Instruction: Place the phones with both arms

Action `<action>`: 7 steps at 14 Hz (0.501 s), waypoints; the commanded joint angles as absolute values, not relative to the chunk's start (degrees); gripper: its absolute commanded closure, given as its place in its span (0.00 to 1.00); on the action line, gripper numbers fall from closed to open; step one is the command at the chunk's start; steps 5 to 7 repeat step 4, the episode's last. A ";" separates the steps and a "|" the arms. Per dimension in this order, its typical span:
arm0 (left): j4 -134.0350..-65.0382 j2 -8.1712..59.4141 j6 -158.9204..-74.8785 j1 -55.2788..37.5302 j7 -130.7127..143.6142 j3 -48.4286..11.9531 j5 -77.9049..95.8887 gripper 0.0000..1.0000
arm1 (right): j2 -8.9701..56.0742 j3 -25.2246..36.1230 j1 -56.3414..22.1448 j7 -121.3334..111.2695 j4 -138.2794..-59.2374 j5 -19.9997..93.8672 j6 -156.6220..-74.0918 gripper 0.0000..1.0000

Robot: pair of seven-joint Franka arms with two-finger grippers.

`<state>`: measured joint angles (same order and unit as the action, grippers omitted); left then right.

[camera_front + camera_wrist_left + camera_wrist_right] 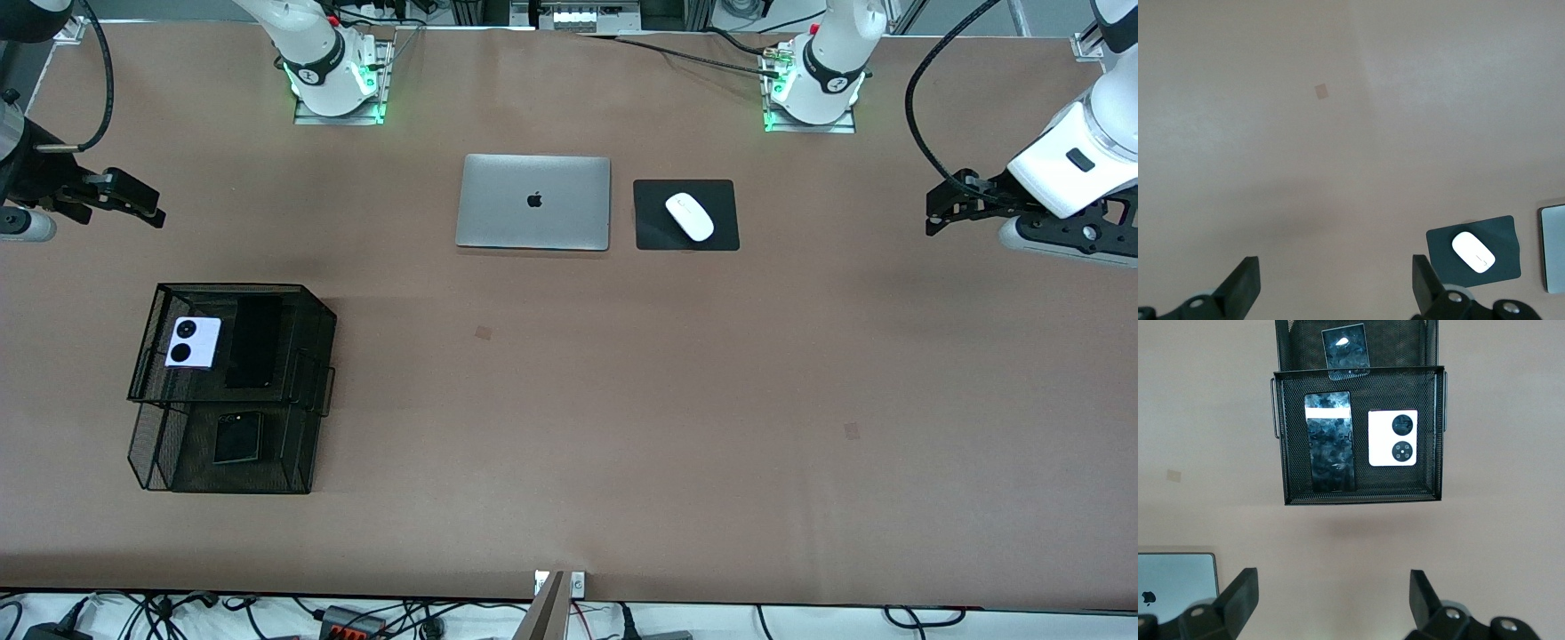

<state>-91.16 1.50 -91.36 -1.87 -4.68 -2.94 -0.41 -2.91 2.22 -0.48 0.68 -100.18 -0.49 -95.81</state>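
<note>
Front view: brown table [569, 427], cable-strewn edges.

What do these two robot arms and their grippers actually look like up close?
Both arms are glossy white with rounded segments and black rings at the joints. Each base stands on a metal plate lit by green lights. Thick black cables loop along them. The left gripper and the right gripper are black, each with two flat, wedge-shaped fingers, bolted onto a black mount under the white wrist.
</note>
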 commanded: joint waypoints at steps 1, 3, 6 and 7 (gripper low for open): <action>-89.03 2.46 -90.00 -1.84 -4.57 -2.90 0.35 0.00 | -3.78 1.32 0.18 -0.09 -100.99 -1.32 -95.54 0.00; -89.03 2.46 -90.00 -2.02 -4.48 -2.90 0.35 0.00 | -3.69 1.32 0.18 -0.09 -100.99 -1.32 -95.71 0.00; -89.03 2.46 -90.00 -2.11 -4.40 -2.90 0.35 0.00 | -3.69 1.32 0.18 -0.09 -100.90 -1.23 -95.97 0.00; -89.03 2.46 -90.00 -2.11 -4.40 -2.90 0.35 0.00 | -3.69 1.32 0.18 -0.09 -100.90 -1.23 -95.97 0.00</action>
